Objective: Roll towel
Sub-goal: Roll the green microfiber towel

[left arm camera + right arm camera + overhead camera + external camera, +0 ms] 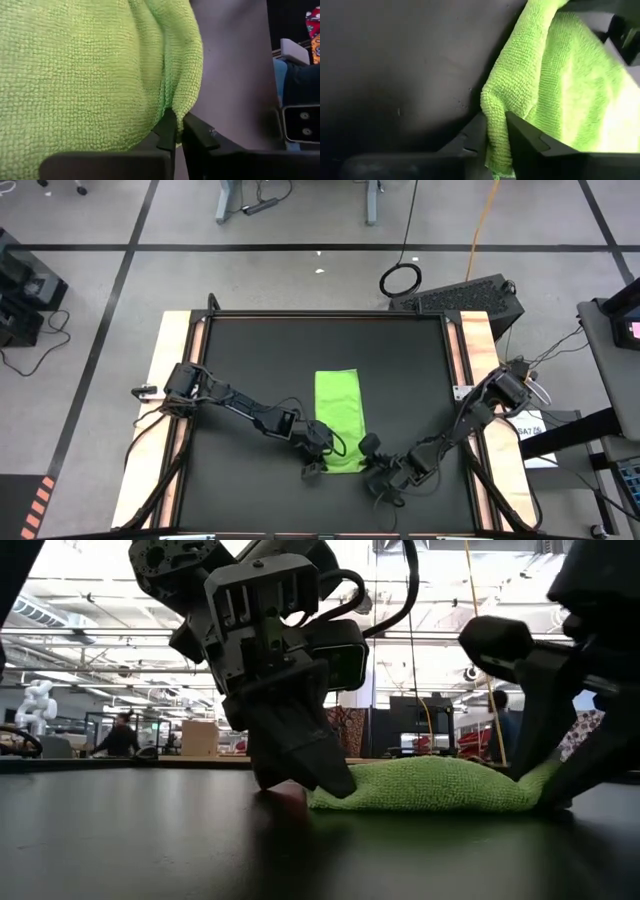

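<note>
towel: I see the small lime-green rectangular cloth towel (339, 421) lying as a long strip on the black table mat (250, 350), roughly mid-mat. Far end flat. Near end bunched and raised off the mat between the two grippers; in the low view that end (440, 785) sits as a low hump.

left gripper: left gripper (313, 465) is down at the towel's near corner on the left-arm side, fingertips at the mat. In my left wrist view the two dark fingers (196, 134) are pressed nearly together on a fold at the towel's edge (172, 102). Thin pinch, cloth caught between the tips. The rest of the green cloth (80, 75) fills the left part of that view.

right gripper: right gripper (372, 448) is at the opposite near corner of the towel. My right wrist view has a folded green edge (496, 120) sitting between its two dark fingers (527, 135), jaws narrow and clamped around the cloth. In the low view its dark finger (590, 765) meets the hump's end on that side.

arms: both arms reach in from the mat's side edges and meet at the towel's near end, one at each corner, close to each other with the towel's width between.

beyond towel: a black keyboard-like unit (470, 297) on the floor past the mat's far corner on the right-arm side.
</note>
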You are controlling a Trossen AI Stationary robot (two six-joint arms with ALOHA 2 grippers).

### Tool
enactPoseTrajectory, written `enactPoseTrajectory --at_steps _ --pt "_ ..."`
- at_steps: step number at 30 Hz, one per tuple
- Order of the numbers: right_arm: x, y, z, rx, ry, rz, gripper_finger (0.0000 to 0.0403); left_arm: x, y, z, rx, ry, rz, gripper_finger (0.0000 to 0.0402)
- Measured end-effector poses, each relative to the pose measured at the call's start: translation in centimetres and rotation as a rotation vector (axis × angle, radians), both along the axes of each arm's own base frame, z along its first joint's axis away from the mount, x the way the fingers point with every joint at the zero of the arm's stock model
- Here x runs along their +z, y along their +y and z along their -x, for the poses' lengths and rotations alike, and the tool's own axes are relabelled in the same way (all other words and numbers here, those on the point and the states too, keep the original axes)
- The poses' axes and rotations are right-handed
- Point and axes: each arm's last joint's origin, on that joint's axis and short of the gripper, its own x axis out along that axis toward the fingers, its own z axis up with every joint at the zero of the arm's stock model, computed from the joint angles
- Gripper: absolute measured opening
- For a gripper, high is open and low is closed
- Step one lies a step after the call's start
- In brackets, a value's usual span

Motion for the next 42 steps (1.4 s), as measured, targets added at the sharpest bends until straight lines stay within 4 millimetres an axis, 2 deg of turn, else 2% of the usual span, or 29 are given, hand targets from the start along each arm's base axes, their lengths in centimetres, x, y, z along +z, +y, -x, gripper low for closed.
enactPoseTrajectory --at_steps 4,7,11,16,22,33,42 --pt "-0.1 -0.4 -0.3 -0.023 0.038 -0.067 0.0028 0.8 -0.1 0.2 -0.016 -0.010 0.013 0.0041" --pt "-0.2 -0.7 -0.4 -0.033 0.062 -0.105 0.0007 2.2 -0.3 0.4 -0.045 -0.058 0.007 0.0054" --pt "-0.2 -1.1 -0.7 -0.059 0.093 -0.160 0.0008 3.5 -1.0 0.9 -0.089 -0.108 -0.063 0.0087" --pt "0.1 -1.6 -0.9 -0.080 0.116 -0.222 0.0004 5.4 -2.0 1.9 -0.102 -0.181 -0.214 0.0154" --pt "1.2 -2.1 -1.1 -0.094 0.106 -0.286 0.0001 6.6 -3.0 3.3 -0.093 -0.211 -0.425 0.0218" --pt "1.6 -2.9 -1.3 -0.155 0.129 -0.356 0.0000 7.1 -7.0 5.8 -0.096 -0.341 -0.903 0.0226" --pt "1.7 -3.0 -1.4 -0.174 0.126 -0.366 0.0000 7.9 -10.1 7.1 -0.033 -0.496 -1.072 0.0226"
